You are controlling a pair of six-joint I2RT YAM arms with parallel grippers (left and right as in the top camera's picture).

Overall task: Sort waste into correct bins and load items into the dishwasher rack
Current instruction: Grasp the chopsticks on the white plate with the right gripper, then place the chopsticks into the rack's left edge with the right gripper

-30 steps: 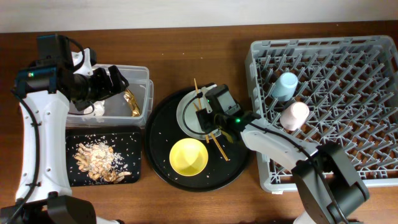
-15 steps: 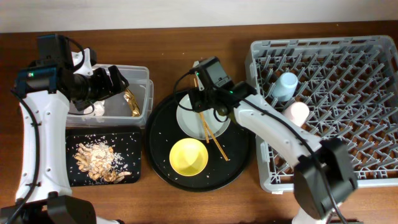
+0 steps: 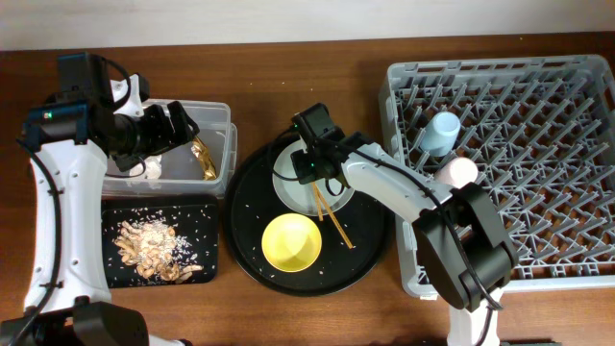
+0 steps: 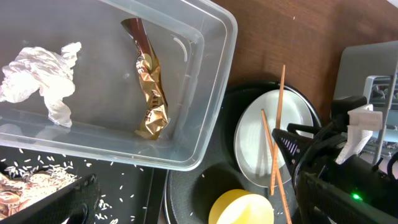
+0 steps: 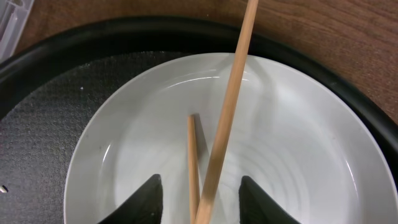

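Note:
Two wooden chopsticks lie crossed on the pale plate in the round black tray. My right gripper hangs low over the plate. In the right wrist view it is open, its fingertips on either side of the chopsticks. The yellow bowl sits in front of the plate. The blue cup and pink cup stand in the grey rack. My left gripper is open and empty above the clear tub, which holds the tissue and the foil wrapper.
The shallow black tray in front of the tub holds food scraps and rice grains. The round black tray has scattered crumbs. The rack fills the right side. Bare wooden table lies behind.
My right gripper moved from the tray's middle to the back edge, then came down over the plate astride the chopsticks. The left arm has not moved.

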